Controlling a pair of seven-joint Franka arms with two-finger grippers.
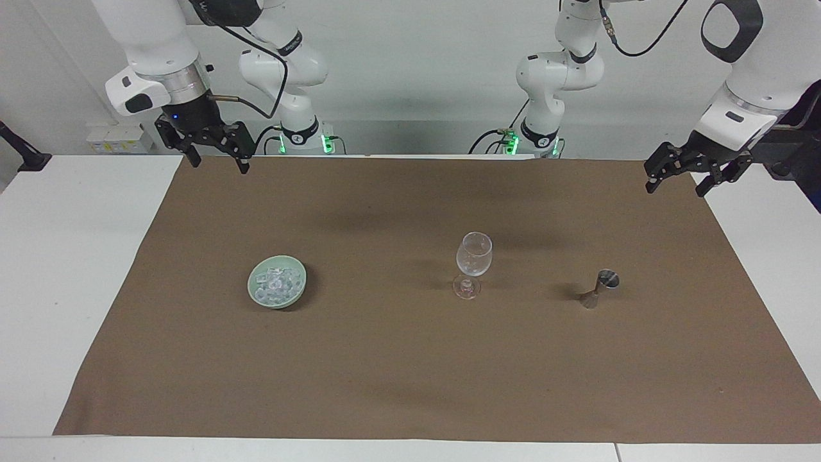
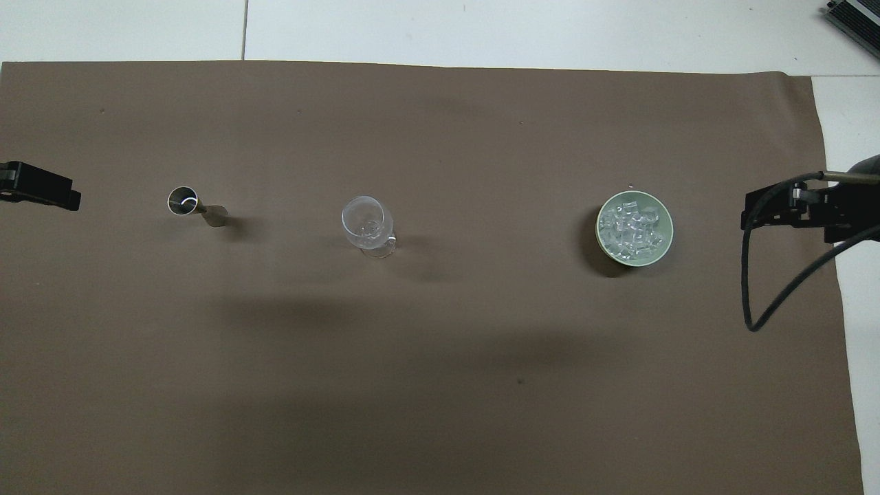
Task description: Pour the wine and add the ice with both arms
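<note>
Toward the right arm's end of the tabletop, on the brown mat [image 1: 410,372] that covers most of it, the ice [image 1: 277,283] lies heaped as small clear cubes in a pale green bowl [image 1: 256,290], about midway between the mat's edge nearest the robots and its edge farthest from them. A clear stemmed wine glass [image 1: 474,254] stands upright near the middle of the mat, well apart from the bowl, and looks empty. A small metal jigger [image 1: 600,288], narrow at the waist with its open cup upward, stands upright toward the left arm's end, well apart from the glass. Bowl, glass and jigger sit roughly in one row along the length of the mat.

Both arms are raised and touch nothing. The right end effector [image 1: 217,159] hangs over the mat toward the right arm's end, its fingers spread wide and holding nothing. The left end effector [image 1: 678,181] hangs over the mat's edge at the left arm's end, its fingers likewise wide apart and empty. White tabletop [image 1: 70,269] shows bare on either side of the mat.
</note>
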